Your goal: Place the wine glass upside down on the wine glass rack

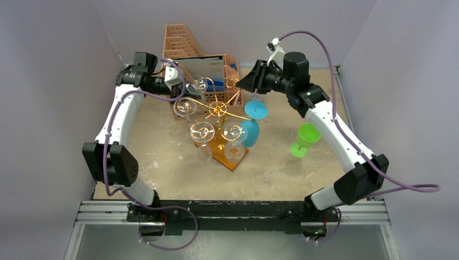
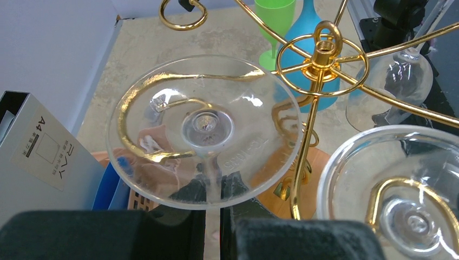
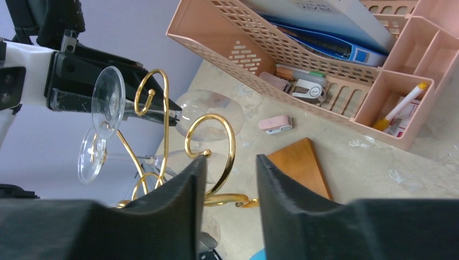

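Observation:
A clear wine glass (image 2: 203,130) hangs upside down with its foot resting on a curled arm of the gold wine glass rack (image 1: 217,109). My left gripper (image 2: 219,187) is shut on its stem, at the rack's far left (image 1: 181,81). In the right wrist view this glass (image 3: 108,100) has a gold scroll around its stem. My right gripper (image 1: 251,80) is open and empty at the rack's far right. An empty scroll arm (image 3: 214,143) lies just ahead of its fingers (image 3: 178,189).
Three more clear glasses (image 1: 202,131) and a blue one (image 1: 253,122) hang on the rack, which stands on a wooden base (image 1: 238,158). A green glass (image 1: 305,140) stands upright on the table to the right. A peach file organizer (image 1: 187,46) stands behind the rack.

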Controlling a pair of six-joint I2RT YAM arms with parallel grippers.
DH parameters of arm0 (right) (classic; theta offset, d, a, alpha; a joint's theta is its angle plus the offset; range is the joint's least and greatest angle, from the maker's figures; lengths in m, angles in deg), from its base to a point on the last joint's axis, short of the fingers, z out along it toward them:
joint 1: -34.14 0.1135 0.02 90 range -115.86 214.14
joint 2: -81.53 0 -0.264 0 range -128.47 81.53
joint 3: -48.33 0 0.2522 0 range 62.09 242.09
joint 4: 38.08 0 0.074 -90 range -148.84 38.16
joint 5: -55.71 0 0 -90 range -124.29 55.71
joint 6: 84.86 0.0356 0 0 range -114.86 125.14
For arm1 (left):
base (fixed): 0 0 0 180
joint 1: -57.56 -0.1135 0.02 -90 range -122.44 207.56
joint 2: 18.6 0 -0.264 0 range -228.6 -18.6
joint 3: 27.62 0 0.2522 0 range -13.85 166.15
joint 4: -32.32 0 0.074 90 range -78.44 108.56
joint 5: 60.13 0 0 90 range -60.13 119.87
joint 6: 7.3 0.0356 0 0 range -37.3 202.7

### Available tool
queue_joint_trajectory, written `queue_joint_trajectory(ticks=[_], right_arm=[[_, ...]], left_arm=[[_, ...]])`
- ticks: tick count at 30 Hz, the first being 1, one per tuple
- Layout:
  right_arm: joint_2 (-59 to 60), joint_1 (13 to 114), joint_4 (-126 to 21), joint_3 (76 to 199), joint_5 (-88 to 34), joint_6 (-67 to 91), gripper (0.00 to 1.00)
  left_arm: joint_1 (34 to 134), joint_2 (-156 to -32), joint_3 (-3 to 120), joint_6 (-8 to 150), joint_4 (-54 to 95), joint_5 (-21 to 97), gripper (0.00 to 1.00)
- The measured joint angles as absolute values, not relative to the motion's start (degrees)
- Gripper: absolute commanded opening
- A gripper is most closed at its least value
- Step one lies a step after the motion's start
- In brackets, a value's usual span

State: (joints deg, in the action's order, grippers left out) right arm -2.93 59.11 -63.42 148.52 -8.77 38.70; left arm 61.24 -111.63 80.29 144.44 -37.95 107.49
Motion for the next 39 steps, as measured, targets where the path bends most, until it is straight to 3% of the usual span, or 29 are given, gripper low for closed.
queue_joint_trajectory(ticks=[6,29,39], right_arm=[[-5.45,59.2,-64.4,151.47,-7.68,40.58,0.0],[-8.11,57.96,-62.22,152.41,-3.0,44.14,0.0],[-8.2,57.91,-61.87,152.41,-2.5,44.06,0.0]], left_arm=[[61.46,-111.63,80.32,144.83,-38.35,107.08,0.0],[61.55,-113.79,80.14,143.41,-37.23,112.91,0.0],[64.19,-111.0,69.13,124.61,-12.05,111.86,0.0]])
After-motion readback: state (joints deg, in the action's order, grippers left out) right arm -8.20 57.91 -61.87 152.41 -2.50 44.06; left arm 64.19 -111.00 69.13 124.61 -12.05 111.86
